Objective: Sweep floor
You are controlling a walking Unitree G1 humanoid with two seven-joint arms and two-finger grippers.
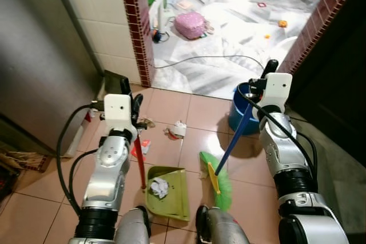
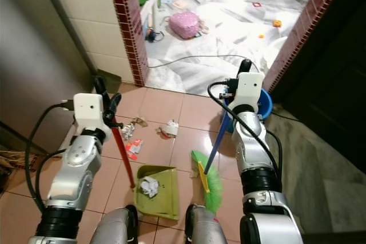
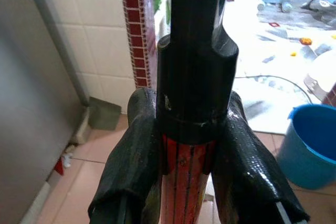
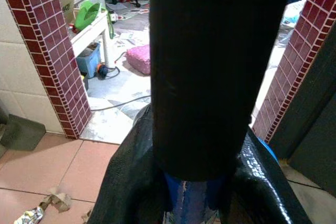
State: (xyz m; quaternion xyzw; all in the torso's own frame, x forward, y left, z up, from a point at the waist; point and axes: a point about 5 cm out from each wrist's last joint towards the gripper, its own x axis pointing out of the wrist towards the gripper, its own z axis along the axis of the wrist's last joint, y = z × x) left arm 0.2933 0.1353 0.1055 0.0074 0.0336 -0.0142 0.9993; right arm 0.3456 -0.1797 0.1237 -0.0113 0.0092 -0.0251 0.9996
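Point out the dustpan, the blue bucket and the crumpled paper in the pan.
dustpan (image 1: pixel 174 191), left eye view, bare green floor.
blue bucket (image 1: pixel 237 119), left eye view, outer wall.
crumpled paper (image 1: pixel 159 187), left eye view, its middle.

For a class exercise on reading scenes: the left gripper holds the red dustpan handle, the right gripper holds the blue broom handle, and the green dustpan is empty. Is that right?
Not quite: the green dustpan is not empty; a crumpled white paper ball lies in it, as the left eye view shows. The left gripper does hold the red dustpan handle, and the right gripper the blue broom handle.

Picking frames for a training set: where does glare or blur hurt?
Left eye view: the far room's floor is blown out by daylight, and a glare patch sits on the tiles. Left wrist view: the red dustpan handle looms close and soft. Right wrist view: the broom handle is a dark blur.
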